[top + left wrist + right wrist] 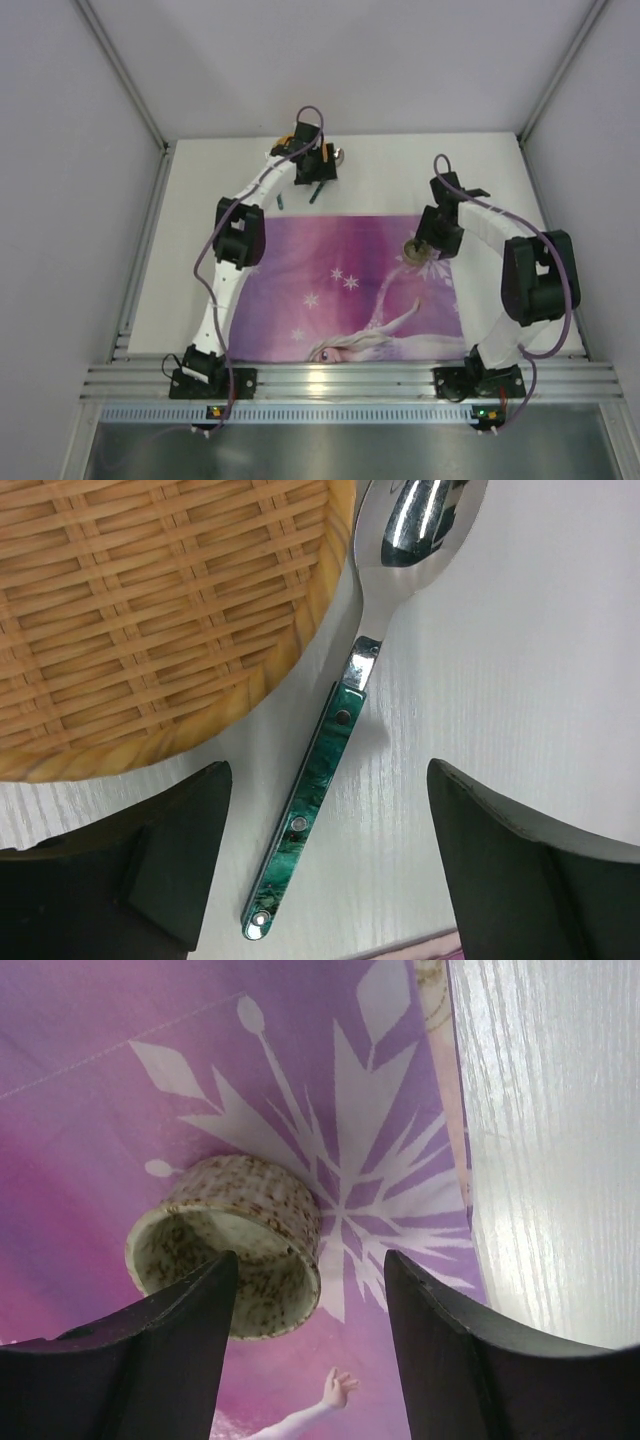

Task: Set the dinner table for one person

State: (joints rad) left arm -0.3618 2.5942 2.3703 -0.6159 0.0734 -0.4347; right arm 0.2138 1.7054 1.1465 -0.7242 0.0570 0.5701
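A spoon with a marbled green handle lies on the white dinner table beside a woven wicker basket. My left gripper is open and hovers over the spoon, one finger on each side of the handle. In the top view the left gripper is at the far side of the table. A speckled cup stands on the purple placemat. My right gripper is open and empty just above it, the cup slightly left of the gap. The cup also shows in the top view.
The placemat covers the near middle of the table, with white table right of its edge. A second green-handled piece lies near the left arm. The ribbed aluminium rail runs along the near edge. Walls enclose the sides.
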